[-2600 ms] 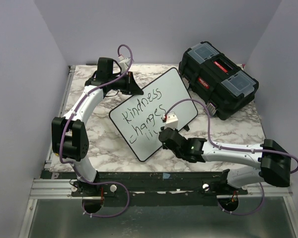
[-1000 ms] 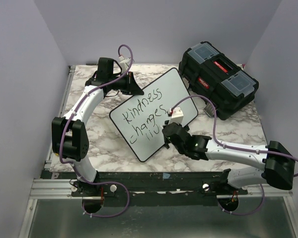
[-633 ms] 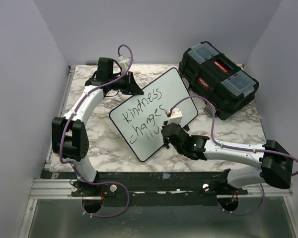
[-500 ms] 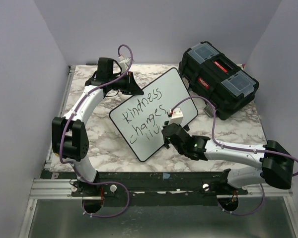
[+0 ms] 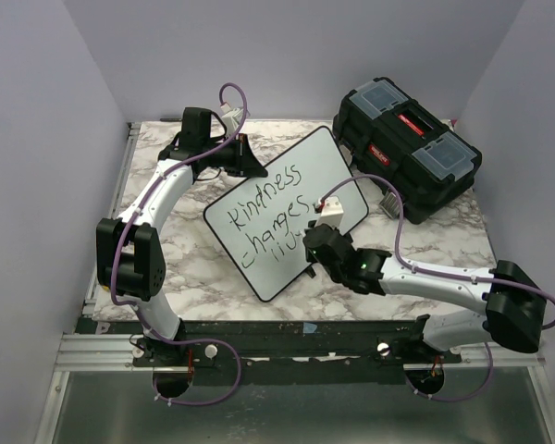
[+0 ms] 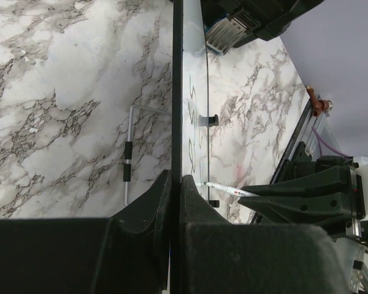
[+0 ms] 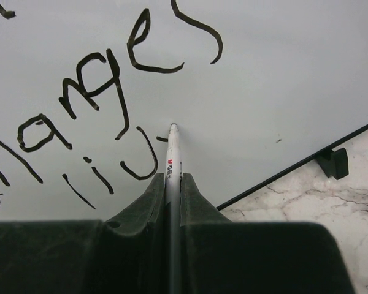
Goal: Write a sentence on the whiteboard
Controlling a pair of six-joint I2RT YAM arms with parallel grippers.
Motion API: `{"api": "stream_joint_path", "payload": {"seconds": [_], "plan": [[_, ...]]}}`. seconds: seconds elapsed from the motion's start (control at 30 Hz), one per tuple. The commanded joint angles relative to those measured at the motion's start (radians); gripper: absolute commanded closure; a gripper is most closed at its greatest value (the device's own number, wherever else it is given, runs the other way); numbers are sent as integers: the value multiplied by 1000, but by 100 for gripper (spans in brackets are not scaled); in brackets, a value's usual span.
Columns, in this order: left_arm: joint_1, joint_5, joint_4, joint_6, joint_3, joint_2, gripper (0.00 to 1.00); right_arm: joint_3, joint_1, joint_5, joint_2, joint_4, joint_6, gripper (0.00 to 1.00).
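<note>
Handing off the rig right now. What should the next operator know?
Left gripper: shut on the whiteboard at its far-left edge.
Right gripper: shut on the marker, tip at the board just right of the last stroke.
The whiteboard sits mid-table, with the toolbox behind it on the right.
Done: the sentence has "kindness", "changes" and roughly "liv" on the third line.
Left: finish the third line.

**Glossy white rectangular whiteboard (image 5: 326, 176) carrying a black handwritten marker sentence (image 5: 268, 217)**

We see a thin black frame and rounded corners. The board sits mid-scene, turned diagonally, its long edges running from near left to far right. Thin strokes slant in three lines: "kindness", "changes", then a short "liv".
</note>
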Motion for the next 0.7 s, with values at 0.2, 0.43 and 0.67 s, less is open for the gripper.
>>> {"api": "stream_joint_path", "payload": {"seconds": [0.2, 0.43, 0.67], "plan": [[-12, 22, 51, 32, -2, -47, 100, 30, -6, -76, 29, 23, -47, 99], [-11, 22, 50, 31, 0, -45, 100, 0, -7, -160, 19, 39, -50, 99], [-11, 21, 50, 32, -1, -47, 100, -32, -6, -187, 4, 25, -39, 99]]}}
